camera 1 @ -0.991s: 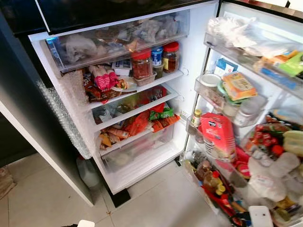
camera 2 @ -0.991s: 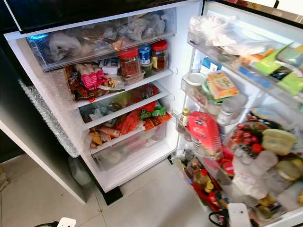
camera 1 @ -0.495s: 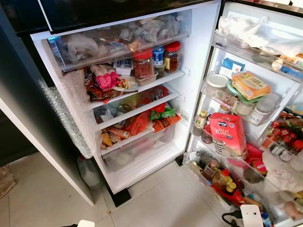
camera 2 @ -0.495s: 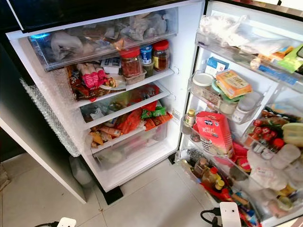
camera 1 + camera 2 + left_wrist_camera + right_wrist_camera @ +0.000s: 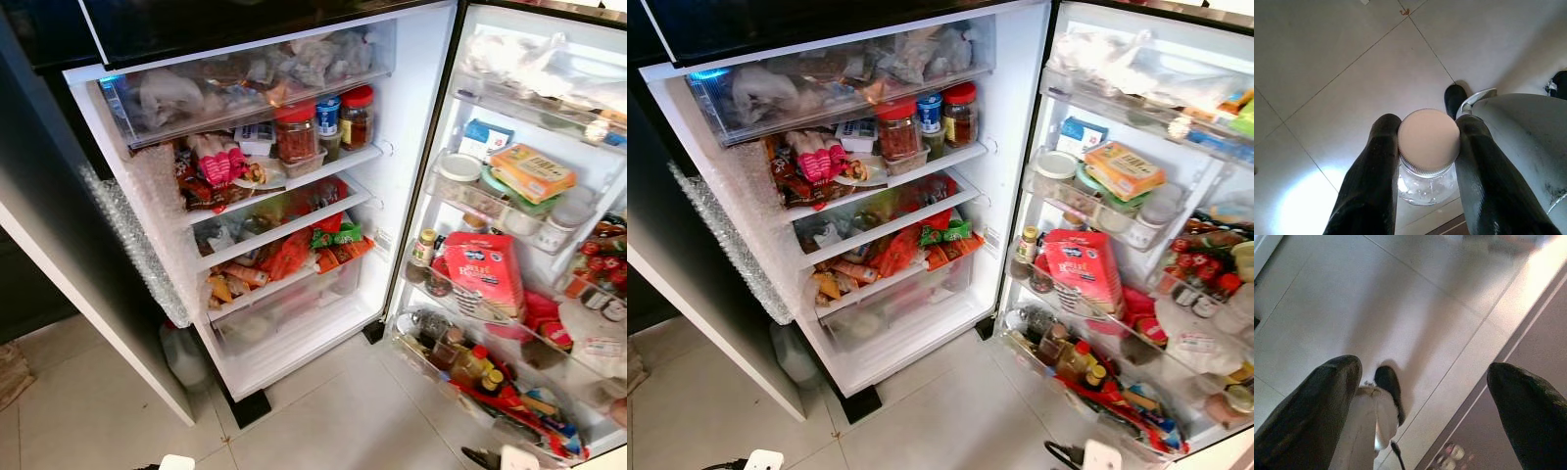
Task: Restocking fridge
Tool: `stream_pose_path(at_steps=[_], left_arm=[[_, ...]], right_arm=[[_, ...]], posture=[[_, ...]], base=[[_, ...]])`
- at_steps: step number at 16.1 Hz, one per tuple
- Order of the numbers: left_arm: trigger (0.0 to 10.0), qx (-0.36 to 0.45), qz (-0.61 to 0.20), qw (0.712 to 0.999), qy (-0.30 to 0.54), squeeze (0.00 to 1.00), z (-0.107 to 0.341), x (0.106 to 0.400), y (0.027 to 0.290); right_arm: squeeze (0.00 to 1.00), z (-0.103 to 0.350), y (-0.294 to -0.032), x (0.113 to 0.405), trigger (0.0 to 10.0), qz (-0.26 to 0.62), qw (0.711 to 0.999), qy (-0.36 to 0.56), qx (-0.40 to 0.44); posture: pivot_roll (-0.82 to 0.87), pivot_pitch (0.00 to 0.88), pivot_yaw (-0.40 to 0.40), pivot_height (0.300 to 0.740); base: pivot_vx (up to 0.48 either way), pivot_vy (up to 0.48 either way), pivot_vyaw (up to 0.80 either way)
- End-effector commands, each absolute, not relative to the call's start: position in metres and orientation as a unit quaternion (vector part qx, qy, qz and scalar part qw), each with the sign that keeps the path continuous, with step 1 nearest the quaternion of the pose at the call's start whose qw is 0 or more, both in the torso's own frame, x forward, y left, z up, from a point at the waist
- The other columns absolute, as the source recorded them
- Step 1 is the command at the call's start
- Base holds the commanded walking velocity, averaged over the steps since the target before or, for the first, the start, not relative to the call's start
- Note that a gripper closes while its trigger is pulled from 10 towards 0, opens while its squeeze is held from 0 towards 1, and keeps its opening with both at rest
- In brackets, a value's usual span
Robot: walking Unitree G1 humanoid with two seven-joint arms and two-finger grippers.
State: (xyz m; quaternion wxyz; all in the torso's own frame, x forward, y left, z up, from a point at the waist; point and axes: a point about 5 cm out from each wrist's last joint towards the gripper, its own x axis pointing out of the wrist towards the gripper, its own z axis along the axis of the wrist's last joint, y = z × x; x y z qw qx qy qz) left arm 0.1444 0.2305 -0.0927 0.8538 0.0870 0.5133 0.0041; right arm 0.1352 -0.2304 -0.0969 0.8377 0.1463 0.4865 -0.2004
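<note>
Two black fingers [image 5: 1374,171] of left gripper [image 5: 1427,169] clamped on clear jar [image 5: 1428,161], carried low over floor [image 5: 1342,73], likely awaiting space in crowded fridge [image 5: 411,127]. Right gripper [image 5: 1425,411] hanging idle, fingers apart, nothing between.

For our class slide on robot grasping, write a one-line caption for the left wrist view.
Left gripper, fingers shut on a clear jar with a pale lid, above the floor.

The fridge [image 5: 411,108] stands wide open, its shelves [image 5: 284,227] and door racks [image 5: 490,206] crammed full; the tiled floor [image 5: 323,421] in front gives open passage.
</note>
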Motion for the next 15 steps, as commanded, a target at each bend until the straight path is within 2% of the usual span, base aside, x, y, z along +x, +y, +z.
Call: stream_pose_path(at_steps=[1, 4, 7, 11, 15], left_arm=[[10.0, 0.078, 0.002, 0.854, 0.515, 0.0, -0.094, 0.141, 0.229], [10.0, 0.074, 0.002, 0.854, 0.515, 0.0, -0.094, 0.141, 0.229], [10.0, 0.071, 0.001, 0.854, 0.515, 0.0, -0.094, 0.142, 0.229], [10.0, 0.071, 0.001, 0.855, 0.515, 0.0, -0.094, 0.142, 0.229], [10.0, 0.07, 0.002, 0.855, 0.514, 0.0, -0.094, 0.142, 0.229]], right_arm=[[0.0, -0.099, -0.235, 0.127, 10.0, -0.214, 0.824, 0.497, 0.166], [0.0, -0.097, -0.247, 0.122, 10.0, -0.225, 0.821, 0.498, 0.167], [0.0, -0.096, -0.254, 0.119, 10.0, -0.236, 0.817, 0.501, 0.162], [0.0, -0.097, -0.252, 0.12, 10.0, -0.237, 0.815, 0.504, 0.16], [0.0, -0.098, -0.241, 0.125, 10.0, -0.222, 0.819, 0.504, 0.158]], posture=[[0.0, 0.0, -0.005, 0.74], [0.0, 0.0, -0.005, 0.74], [0.0, 0.0, -0.006, 0.74], [0.0, 0.0, -0.005, 0.74], [0.01, 0.0, -0.006, 0.74]], base=[[0.0, 0.0, 0.0], [0.0, 0.0, 0.0], [0.271, 0.0, 0.0], [0.289, 0.0, -0.8], [0.296, 0.0, -0.11]])
